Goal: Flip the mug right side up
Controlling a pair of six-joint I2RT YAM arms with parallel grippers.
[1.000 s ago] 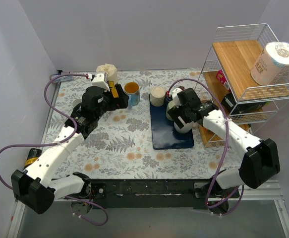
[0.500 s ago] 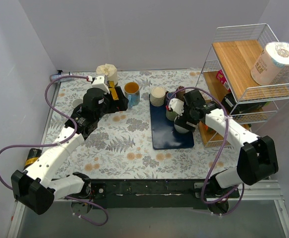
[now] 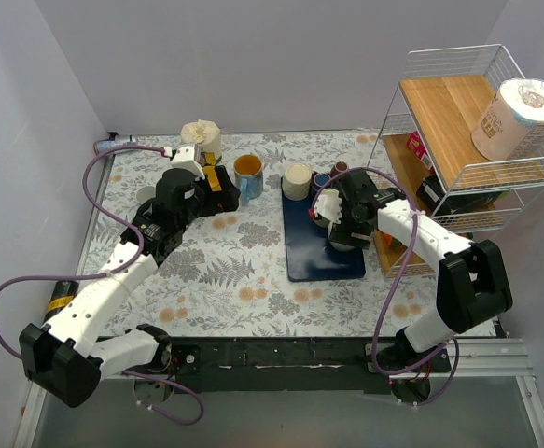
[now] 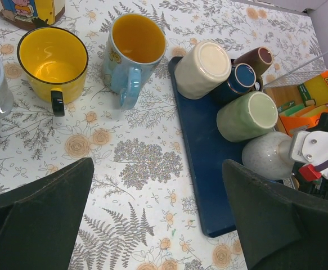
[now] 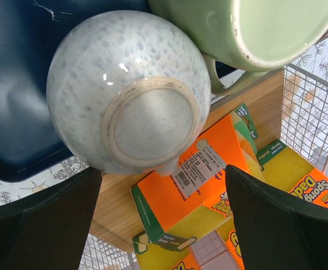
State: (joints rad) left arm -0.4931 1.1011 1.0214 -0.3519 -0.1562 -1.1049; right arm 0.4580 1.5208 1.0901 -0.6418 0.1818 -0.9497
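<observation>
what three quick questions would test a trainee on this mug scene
1. True or false: the speckled mug sits base up on the blue mat.
2. In one word, are the right fingers above that mug open or shut?
3. The yellow mug stands open end up: A) on the blue mat, B) on the tablecloth, C) between the right fingers.

Key: 1 true; 2 open; 3 B.
</observation>
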